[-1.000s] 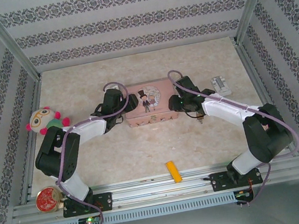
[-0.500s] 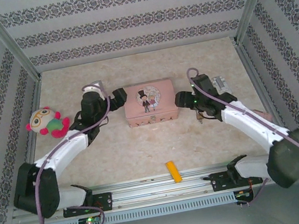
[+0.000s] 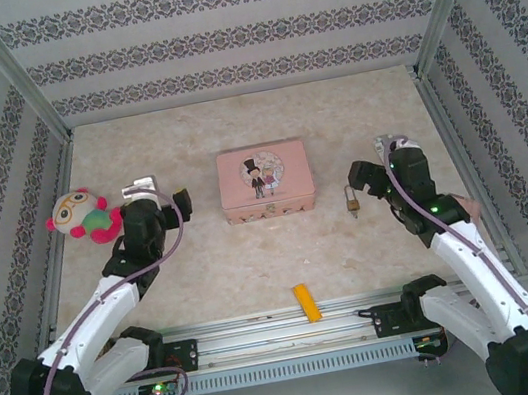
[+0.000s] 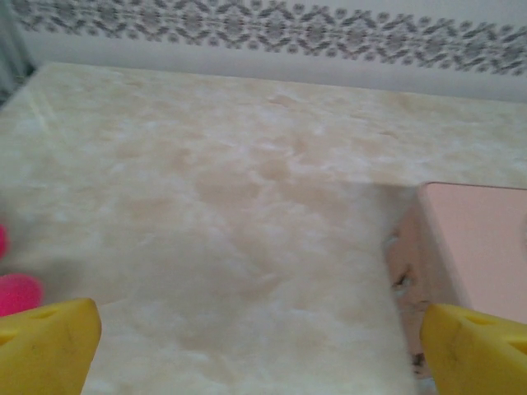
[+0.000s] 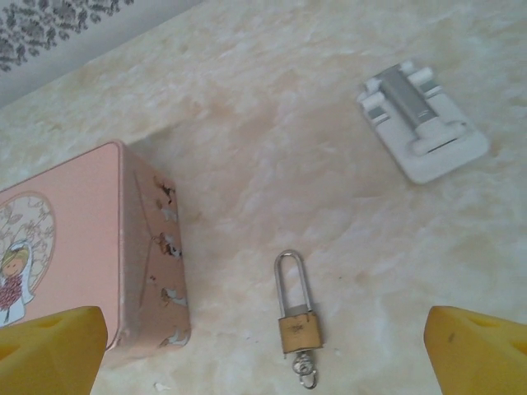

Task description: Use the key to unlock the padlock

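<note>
The marbled beige tabletop carries everything, fenced by patterned walls on three sides.

The two arms reach in from the near edge. The left arm slants up from the near left corner, and its left pincer hangs above bare tabletop between the plush toy and the pink tin. In the left wrist view the left pincer is spread wide, its yellow fingertips at the outer corners of the view, with nothing held between them. The right arm rises along the right side. Its right pincer is just right of the padlock, and in the right wrist view the right pincer is likewise spread wide and holds nothing.

The pink tin, with a cartoon couple on its lid, lies flat at the middle of the tabletop.

The plush toy, pink and green with big eyes, sits near the left wall.

A white ribbed holder lies near the right wall, beyond the padlock.

A yellow bar lies at the near edge, well apart from the rest.

The padlock lies flat on the tabletop just beside the tin's near right corner, between the tin and the right pincer, apart from both. Its shackle points toward the far wall and looks seated in the brass body.

A small silvery piece sticks out of the padlock's base; it is too small to tell key from ring.
</note>
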